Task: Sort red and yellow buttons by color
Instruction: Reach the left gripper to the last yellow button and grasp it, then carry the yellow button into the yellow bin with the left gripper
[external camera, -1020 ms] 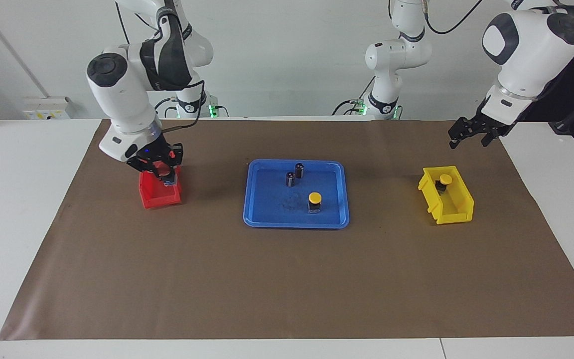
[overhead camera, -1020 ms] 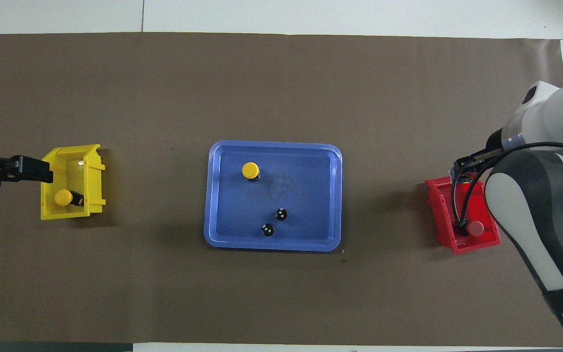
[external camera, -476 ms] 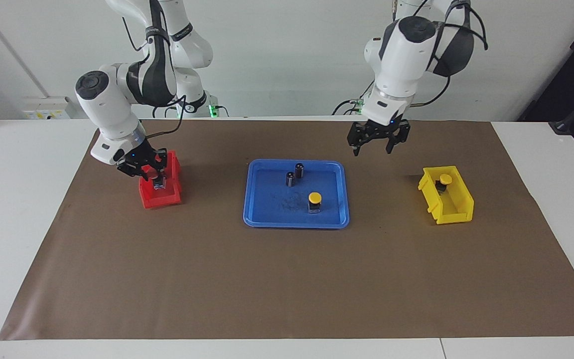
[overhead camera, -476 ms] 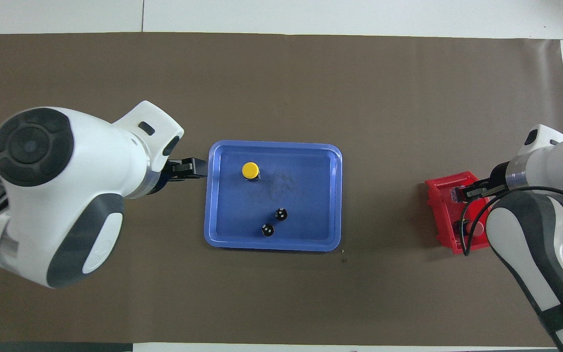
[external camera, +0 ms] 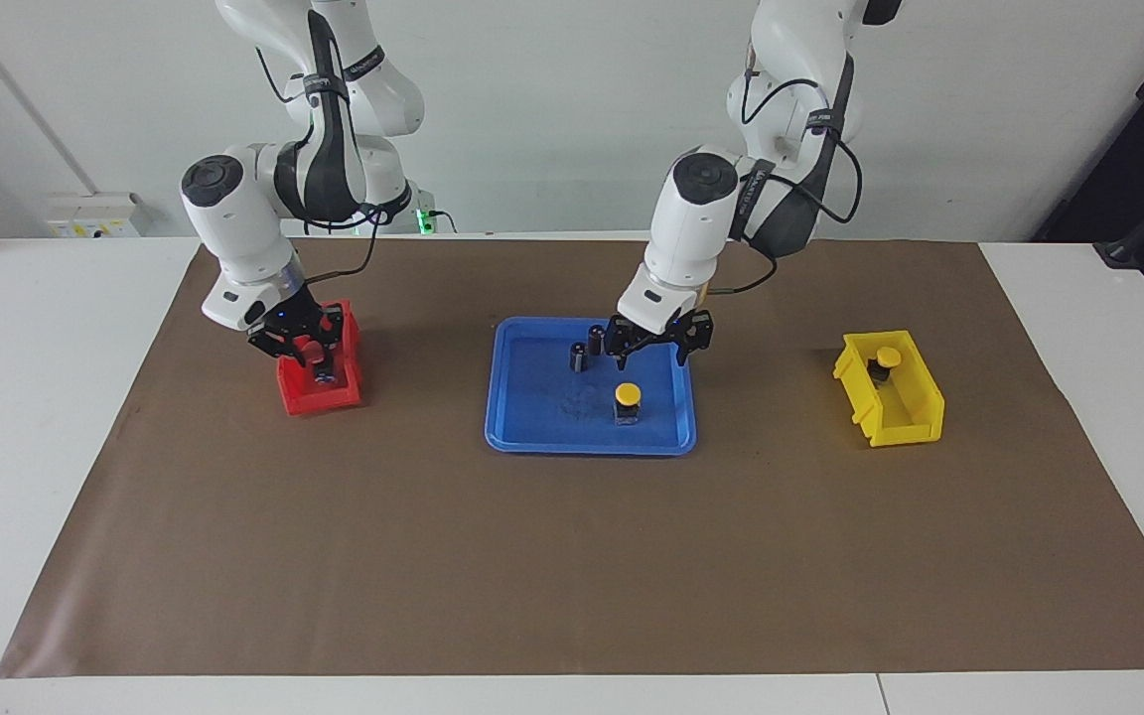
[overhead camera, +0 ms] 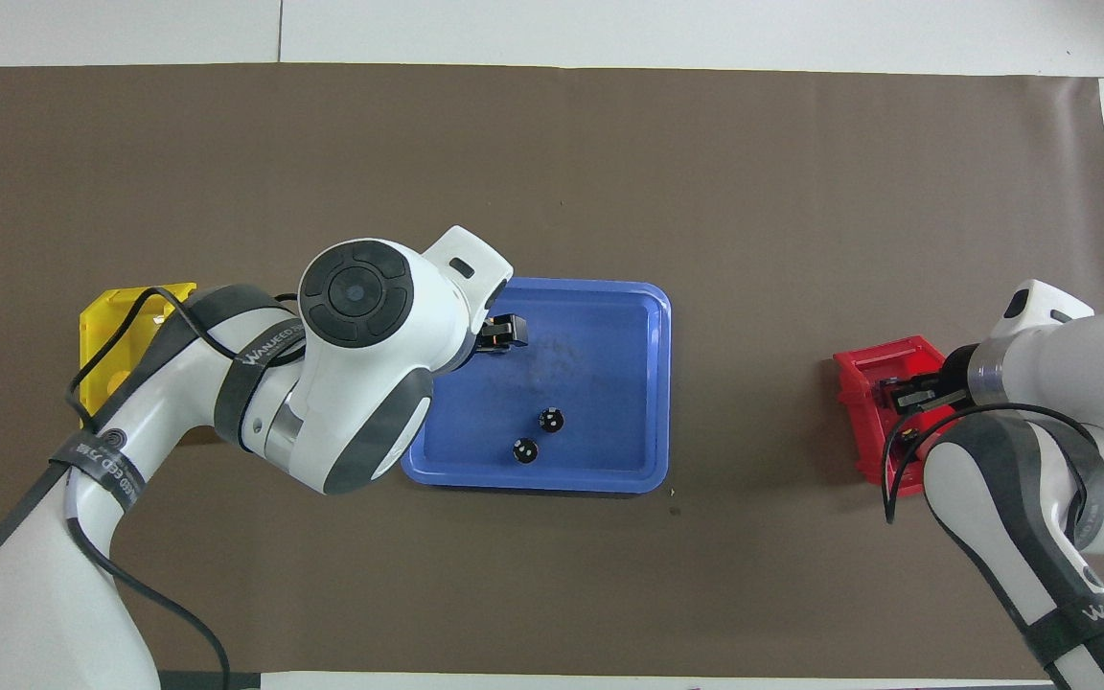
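My right gripper (external camera: pixel 300 346) hangs low over the red bin (external camera: pixel 319 399) at the right arm's end of the table, shut on a red button (external camera: pixel 320 369) that dips into the bin. It also shows in the overhead view (overhead camera: pixel 902 395) over the red bin (overhead camera: pixel 861 383). The second red button is hidden. My left gripper (external camera: pixel 653 356) is open just above a yellow button (external camera: pixel 628 395) standing in the blue tray (external camera: pixel 532 442). In the overhead view the left gripper (overhead camera: pixel 504 335) covers that button. Another yellow button (external camera: pixel 888 357) lies in the yellow bin (external camera: pixel 900 412).
Two small dark capless cylinders (external camera: pixel 579 357) (external camera: pixel 596 338) stand in the tray, nearer to the robots than the yellow button; they also show in the overhead view (overhead camera: pixel 551 419) (overhead camera: pixel 525 449). A brown mat (external camera: pixel 572 556) covers the table. The left arm hides much of the yellow bin (overhead camera: pixel 121 307) from overhead.
My left gripper swung from beside the yellow bin to over the blue tray and came down above the yellow button. My right gripper lowered the red button into the red bin.
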Controlling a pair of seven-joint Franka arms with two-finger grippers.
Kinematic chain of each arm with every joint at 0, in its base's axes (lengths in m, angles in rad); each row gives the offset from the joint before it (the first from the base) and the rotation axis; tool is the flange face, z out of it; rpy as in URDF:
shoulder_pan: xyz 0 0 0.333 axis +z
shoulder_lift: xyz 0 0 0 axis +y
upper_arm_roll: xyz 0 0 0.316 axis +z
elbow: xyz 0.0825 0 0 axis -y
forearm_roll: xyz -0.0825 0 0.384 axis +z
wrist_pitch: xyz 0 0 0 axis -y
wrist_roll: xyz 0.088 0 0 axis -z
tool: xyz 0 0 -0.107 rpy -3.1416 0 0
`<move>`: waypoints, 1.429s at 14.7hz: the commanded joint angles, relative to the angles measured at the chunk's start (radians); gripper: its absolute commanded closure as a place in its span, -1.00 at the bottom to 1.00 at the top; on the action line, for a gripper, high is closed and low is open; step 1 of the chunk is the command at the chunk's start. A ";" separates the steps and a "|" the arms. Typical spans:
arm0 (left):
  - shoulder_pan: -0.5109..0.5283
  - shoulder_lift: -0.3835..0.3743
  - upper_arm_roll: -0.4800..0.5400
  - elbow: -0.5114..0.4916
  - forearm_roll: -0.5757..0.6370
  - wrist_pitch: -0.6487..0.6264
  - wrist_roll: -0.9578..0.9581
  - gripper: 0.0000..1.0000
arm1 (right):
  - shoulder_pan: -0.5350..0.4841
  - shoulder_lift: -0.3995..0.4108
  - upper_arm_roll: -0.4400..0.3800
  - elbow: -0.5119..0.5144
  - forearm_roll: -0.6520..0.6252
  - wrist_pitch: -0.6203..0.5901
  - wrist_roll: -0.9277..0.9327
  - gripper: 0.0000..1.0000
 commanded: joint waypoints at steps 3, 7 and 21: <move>-0.041 0.124 0.018 0.105 0.080 0.015 -0.111 -0.94 | -0.042 -0.011 0.008 -0.058 0.022 0.069 -0.068 0.52; -0.048 0.127 0.018 0.099 0.080 0.041 -0.115 -0.74 | -0.040 -0.012 0.008 -0.070 0.022 0.074 -0.054 0.52; -0.036 0.141 0.018 0.091 0.080 0.037 -0.133 0.97 | -0.031 -0.010 0.009 -0.078 0.023 0.098 -0.019 0.14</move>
